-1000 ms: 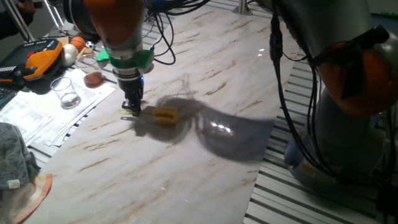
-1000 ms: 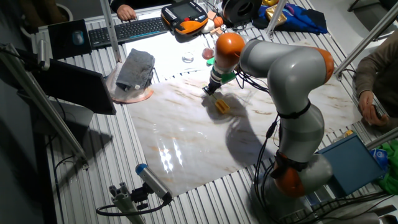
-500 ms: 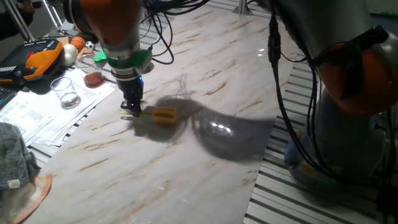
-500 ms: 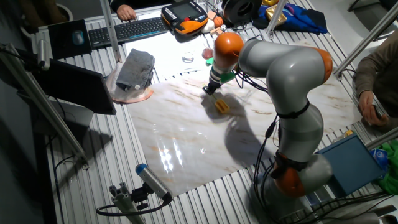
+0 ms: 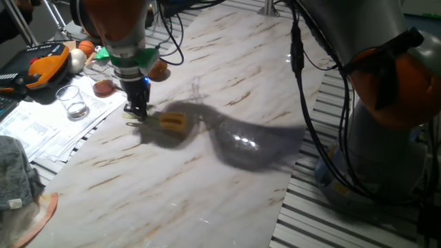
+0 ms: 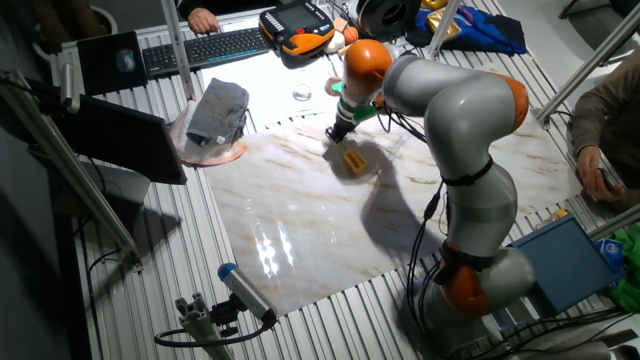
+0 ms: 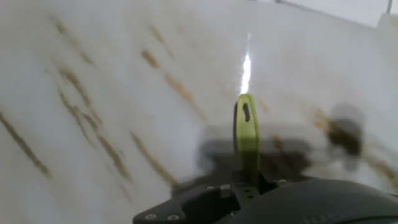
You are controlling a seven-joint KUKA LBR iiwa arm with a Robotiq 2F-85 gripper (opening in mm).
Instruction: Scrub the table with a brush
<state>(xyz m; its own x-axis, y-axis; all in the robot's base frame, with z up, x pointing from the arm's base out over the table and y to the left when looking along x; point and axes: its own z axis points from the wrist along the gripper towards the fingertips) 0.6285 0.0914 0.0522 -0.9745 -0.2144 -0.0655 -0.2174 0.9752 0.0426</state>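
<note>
Yellow-orange and blocky, the head of the small brush [image 5: 171,122] lies flat on the white marble-look table [image 5: 227,172] near its far edge, because the black gripper [image 5: 136,114] pinches its thin pale green handle [image 7: 246,134] low to scrub.

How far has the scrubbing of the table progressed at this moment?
Done: the gripper is shut on the brush handle. In hand: the brush head lies on the table near its edge by the papers. Left: the rest of the table; no scrub marks show.
</note>
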